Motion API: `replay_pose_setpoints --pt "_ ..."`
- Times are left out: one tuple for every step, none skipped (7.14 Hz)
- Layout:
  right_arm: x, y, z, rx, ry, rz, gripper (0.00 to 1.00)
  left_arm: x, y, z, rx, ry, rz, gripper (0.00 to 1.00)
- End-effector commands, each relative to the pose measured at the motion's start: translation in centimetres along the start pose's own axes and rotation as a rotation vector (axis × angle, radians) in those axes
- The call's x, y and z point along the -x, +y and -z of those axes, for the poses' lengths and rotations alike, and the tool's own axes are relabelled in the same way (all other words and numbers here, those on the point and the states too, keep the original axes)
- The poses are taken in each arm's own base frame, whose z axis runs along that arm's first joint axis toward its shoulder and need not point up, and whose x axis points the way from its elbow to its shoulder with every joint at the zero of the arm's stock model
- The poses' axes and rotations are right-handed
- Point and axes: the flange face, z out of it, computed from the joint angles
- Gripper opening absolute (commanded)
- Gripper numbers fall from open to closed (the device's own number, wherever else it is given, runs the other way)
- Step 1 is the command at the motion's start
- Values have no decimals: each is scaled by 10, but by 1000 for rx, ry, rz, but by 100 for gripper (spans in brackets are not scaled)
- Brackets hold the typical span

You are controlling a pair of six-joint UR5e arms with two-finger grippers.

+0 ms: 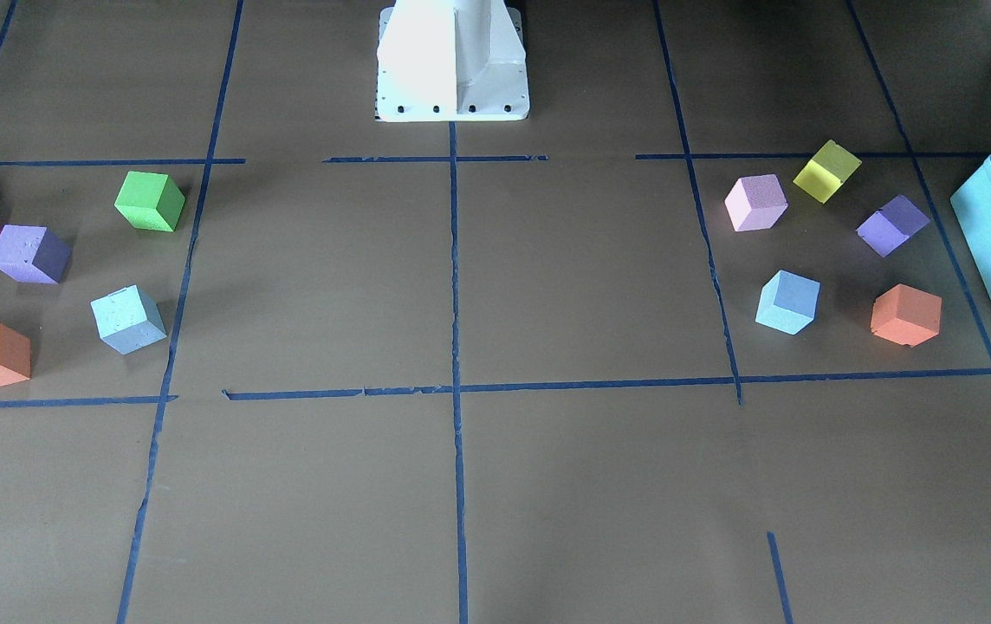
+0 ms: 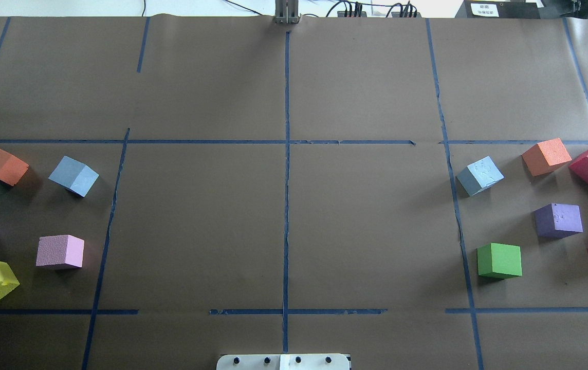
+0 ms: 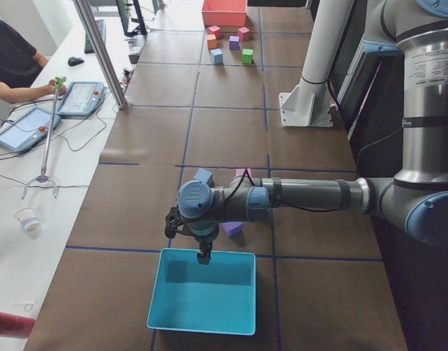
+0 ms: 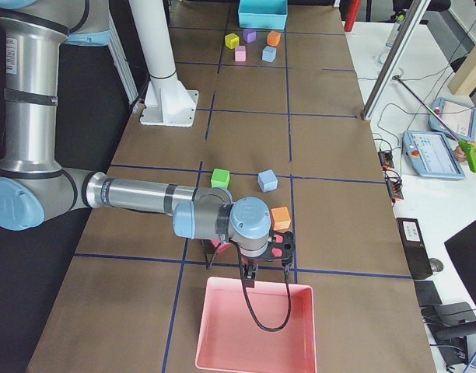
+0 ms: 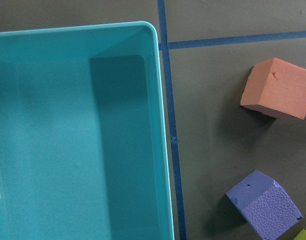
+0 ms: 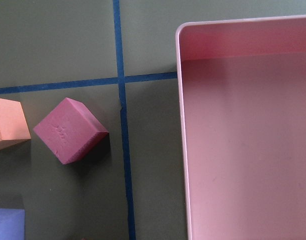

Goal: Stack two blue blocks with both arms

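teal plastic tub, smooth, glossy and round-cornered, fills the left of the left wrist view. to its right, on a matte brown paper table cover, sit an orange foam cube and a purple foam cube with a pebbled face. the right wrist view shows a pink plastic tray at right and a crimson foam cube at lower left. neither wrist view shows any fingers.

the left gripper hangs over the teal tub at the lower centre of the left side view. the right gripper hangs over the pink tray at the lower centre of the right side view. whether either pincer is open or closed cannot be told from these views.

the two blue blocks lie well apart. in the overhead view the smooth pale blue foam cube rests at middle left, just right of the orange foam cube. the pale blue foam cube with a pitted face rests at middle right. both are turned at an angle, with wide bare paper between them, and nothing is stacked yet.

being foam, they are likely very light, soft and a little squashy, with a grainy skin that should not slip. a sound hold would be on two opposite flat sides, with the fingers squared to the cube's turn rather than on its corners, and a gentle squeeze.
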Motion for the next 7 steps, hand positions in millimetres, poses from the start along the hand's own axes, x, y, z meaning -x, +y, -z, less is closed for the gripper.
replay_pose_setpoints --pt "3 -2 2 -4 -7 2 100 -1 -2 1 -2 0 -2 100" --pt "5 -5 4 -9 -9 6 100 -1 -3 1 -3 0 -3 100" --pt "14 -14 11 -23 -11 22 100 -2 -4 2 -4 1 -4 100" --pt "28 -24 21 -44 -9 55 100 -3 -4 3 -6 1 -7 100" --pt "62 -35 27 -56 -10 125 100 -3 -5 3 -7 -1 -8 100" --pt "114 -56 44 -90 -14 227 100 -3 -5 3 -7 0 -8 100" --pt "144 -61 54 -105 -36 278 100 -4 -5 4 -8 0 -7 100"
